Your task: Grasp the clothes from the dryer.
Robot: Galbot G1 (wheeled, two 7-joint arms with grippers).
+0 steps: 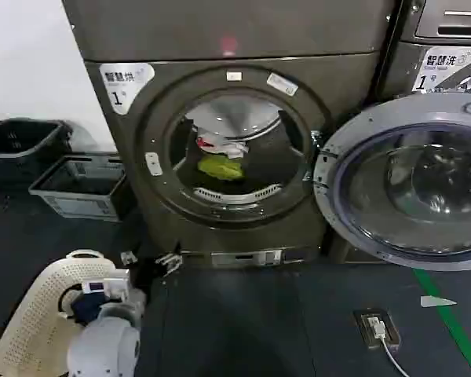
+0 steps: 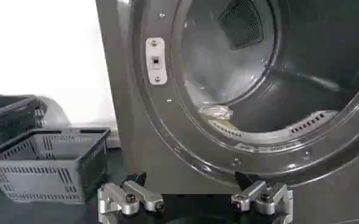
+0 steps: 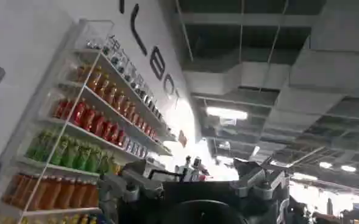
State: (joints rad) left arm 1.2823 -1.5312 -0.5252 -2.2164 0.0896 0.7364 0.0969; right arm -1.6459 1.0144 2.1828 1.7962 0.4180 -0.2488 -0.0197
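Clothes [image 1: 220,161] are lying deep in the dryer [image 1: 235,47]; your spread left end effector [image 2: 194,201] is low and well clear of the porthole rim.

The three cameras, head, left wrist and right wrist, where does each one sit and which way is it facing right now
Head view: high on the robot, looking forward and down at the dark bronze-grey front-loading dryer, its grey-rimmed glass door swung open; the left gripper is low before it.
Left wrist view: near the floor, facing the porthole; the open left gripper lies along the frame edge.
Right wrist view: tilted upward at shelves of bottled drinks and ceiling; the right gripper is open.
Shared: head and left wrist views both show the dryer and grey plastic basket.
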